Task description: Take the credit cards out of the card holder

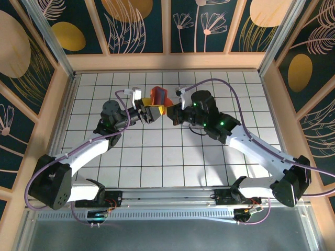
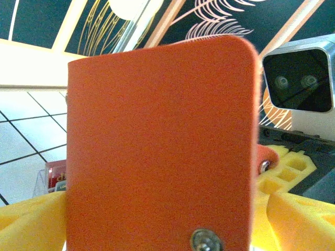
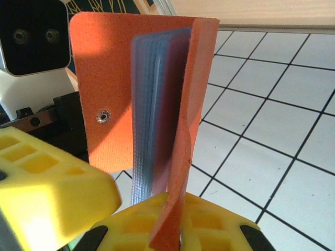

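Holding the card holder (image 3: pixel 104 78) upright above mid-table, my right gripper (image 3: pixel 172 232) clamped on one flap, my left gripper (image 2: pixel 162 219) spread wide around its outer face, I judge this the opening step; next needs a fine pinch on a card edge inside.

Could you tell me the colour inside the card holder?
Blue-grey inside the card holder; right wrist view.

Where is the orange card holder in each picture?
Top external: card holder at upper middle, over the white tiled table.
Left wrist: card holder big in the middle, its orange outside facing the camera.
Right wrist: card holder left of centre, standing open, blue-grey pockets showing.
Shared landmark: the white tiled table, bottom left in the left wrist view, right side in the right wrist view.
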{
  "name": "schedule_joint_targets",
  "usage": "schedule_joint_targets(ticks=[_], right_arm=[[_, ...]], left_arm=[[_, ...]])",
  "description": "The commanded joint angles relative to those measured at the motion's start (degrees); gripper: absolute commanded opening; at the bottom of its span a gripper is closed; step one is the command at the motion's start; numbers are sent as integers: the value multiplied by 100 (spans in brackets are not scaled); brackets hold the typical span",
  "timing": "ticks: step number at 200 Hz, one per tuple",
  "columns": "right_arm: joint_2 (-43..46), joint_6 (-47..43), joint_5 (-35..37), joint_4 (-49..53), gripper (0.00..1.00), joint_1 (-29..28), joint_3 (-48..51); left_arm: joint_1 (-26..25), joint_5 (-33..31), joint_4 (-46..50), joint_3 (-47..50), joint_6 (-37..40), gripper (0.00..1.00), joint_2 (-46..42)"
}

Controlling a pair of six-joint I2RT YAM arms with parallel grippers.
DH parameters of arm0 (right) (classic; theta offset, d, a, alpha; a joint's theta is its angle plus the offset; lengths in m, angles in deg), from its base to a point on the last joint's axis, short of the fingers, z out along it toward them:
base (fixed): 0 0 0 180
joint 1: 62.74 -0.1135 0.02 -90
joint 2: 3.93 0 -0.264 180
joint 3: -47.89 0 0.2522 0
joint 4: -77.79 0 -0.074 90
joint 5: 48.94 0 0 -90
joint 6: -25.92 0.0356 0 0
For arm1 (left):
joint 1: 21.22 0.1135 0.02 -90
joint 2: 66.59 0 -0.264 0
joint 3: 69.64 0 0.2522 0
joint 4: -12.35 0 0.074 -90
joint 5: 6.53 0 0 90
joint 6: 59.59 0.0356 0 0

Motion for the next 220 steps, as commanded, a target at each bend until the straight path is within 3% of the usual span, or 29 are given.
schedule_joint_targets(ticks=[1, 19, 68, 117, 136, 220], right_arm=[[62, -95, 243, -70, 0, -34, -161], [101, -95, 235, -127, 0, -33, -121], [145, -95, 82, -165, 0, -35, -153], [271, -113, 146, -167, 0, -38, -152], [293, -79, 158, -246, 0, -36, -112], [331, 307, -95, -1421, 39, 129, 454]], left_arm=[[-28, 23, -28, -90, 164, 90, -125], [-28, 2, -6, -78, 181, 84, -161], [-28, -48, 78, -128, 158, 78, -66], [-28, -48, 158, -165, 177, 54, -47], [-27, 17, 102, -166, 158, 49, -60], [-28, 389, -614, 14, -297, 35, -221]])
